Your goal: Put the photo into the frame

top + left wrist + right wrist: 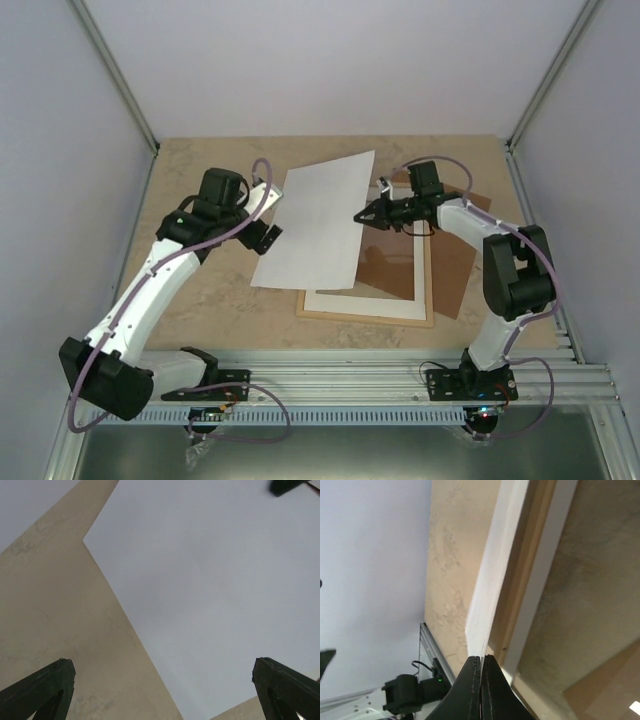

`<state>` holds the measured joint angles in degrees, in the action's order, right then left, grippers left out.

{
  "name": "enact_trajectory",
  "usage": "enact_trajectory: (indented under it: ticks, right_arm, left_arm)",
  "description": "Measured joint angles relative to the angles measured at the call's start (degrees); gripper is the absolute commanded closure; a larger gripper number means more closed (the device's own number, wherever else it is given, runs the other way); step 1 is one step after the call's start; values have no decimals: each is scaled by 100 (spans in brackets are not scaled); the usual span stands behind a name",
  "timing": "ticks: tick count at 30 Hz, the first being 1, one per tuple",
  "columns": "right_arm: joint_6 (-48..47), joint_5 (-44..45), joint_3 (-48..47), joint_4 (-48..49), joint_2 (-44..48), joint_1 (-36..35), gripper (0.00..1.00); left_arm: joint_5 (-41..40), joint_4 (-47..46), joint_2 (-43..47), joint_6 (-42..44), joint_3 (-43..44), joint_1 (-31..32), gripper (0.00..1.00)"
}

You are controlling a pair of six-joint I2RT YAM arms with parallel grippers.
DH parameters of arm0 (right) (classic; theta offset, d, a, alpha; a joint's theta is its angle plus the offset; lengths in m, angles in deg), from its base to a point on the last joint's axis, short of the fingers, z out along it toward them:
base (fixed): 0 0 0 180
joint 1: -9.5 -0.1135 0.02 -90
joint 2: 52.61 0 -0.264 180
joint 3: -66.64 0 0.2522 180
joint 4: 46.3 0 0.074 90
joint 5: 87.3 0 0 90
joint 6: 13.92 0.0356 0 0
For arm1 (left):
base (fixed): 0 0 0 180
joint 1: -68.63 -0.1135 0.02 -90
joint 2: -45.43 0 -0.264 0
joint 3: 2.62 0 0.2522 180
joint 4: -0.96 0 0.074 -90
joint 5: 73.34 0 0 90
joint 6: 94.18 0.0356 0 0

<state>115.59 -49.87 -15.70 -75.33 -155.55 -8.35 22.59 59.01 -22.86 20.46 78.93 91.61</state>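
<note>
Two fingers [45, 690] of the left gripper [164, 662] stand fully spread and hold nothing. I see them only as dark tips at the bottom corners of the left wrist view. Beyond them lies a white sheet [320, 215], one corner over the table [215, 305]. On the right gripper [481, 657] the fingers [467, 692] are pressed together, pinching the right edge of that sheet, which runs up from the tips as a pale band. Frame [365, 319]: flat on the table, near slat exposed, far left portion covered by the sheet. A white mat [360, 302] sits inside it. A brown panel [455, 275] shows past its right side, partly behind the right arm. I cannot tell whether the sheet is the photo turned face down.
</note>
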Motion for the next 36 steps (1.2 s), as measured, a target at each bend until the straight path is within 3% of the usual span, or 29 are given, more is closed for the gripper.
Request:
enact_trajectory:
  ticks: [5, 21, 27, 36]
  right_arm:
    - [-997, -267, 302, -258, 2, 511, 99]
    - [-4677, -485, 240, -3010, 2, 2181, 99]
    - [-5475, -442, 55, -3768, 2, 2573, 99]
    - [-6127, -560, -26, -4356, -308, 2568, 100]
  left_arm:
    - [175, -197, -197, -356, -133, -256, 1]
    - [304, -616, -678, -393, -424, -269, 1]
    - [317, -769, -719, -367, -494, -269, 1]
    - [369, -872, -922, -348, -570, -269, 1]
